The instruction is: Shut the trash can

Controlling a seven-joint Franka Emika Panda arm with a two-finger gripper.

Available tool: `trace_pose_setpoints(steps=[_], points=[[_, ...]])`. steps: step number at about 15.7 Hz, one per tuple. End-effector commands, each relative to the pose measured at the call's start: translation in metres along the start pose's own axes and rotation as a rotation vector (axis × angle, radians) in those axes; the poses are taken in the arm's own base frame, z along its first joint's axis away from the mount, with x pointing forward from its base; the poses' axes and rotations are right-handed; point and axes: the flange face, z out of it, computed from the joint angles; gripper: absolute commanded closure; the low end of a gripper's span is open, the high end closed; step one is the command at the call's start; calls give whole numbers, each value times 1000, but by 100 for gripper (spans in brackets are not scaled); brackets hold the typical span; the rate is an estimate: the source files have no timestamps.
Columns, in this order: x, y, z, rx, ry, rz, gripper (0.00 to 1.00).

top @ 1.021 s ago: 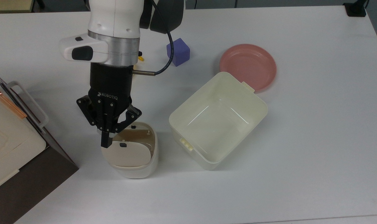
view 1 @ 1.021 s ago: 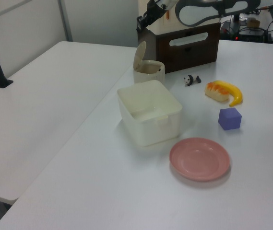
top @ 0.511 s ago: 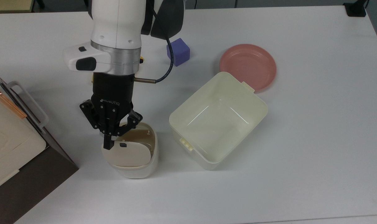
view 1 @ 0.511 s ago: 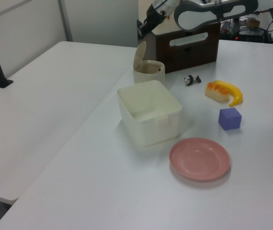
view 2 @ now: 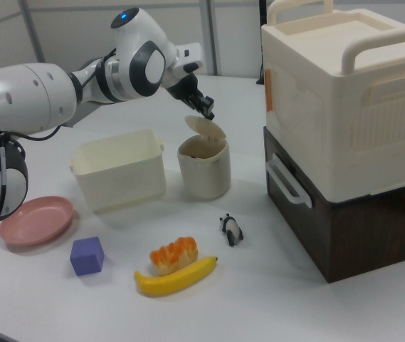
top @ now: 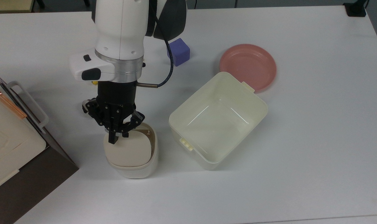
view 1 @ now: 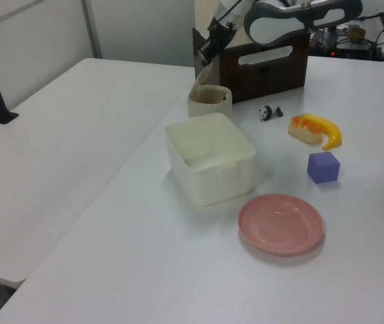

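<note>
My gripper, fingers nearly together and holding nothing, presses on the half-lowered lid of the trash can beside the cream tub on the counter.

A lidless cream tub sits mid-table — a pink plate touches its far corner. A purple cube lies nearer the table's rear edge. A toy panda, a banana and an orange-topped piece lie beside the cream-and-brown box.
</note>
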Motion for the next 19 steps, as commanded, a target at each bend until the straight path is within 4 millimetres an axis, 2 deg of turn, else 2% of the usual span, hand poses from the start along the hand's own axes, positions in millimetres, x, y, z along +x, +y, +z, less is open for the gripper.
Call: trace_pose_setpoints(steps=[1, 5, 7, 12, 19], points=[[-13, -7, -7, -38, -89, -32, 100], [-24, -11, -19, -57, -181, -71, 100], [-27, -12, -18, -60, -194, -75, 100], [-45, -8, 7, -75, -251, -113, 100], [-59, -5, 25, -87, -290, -123, 100]])
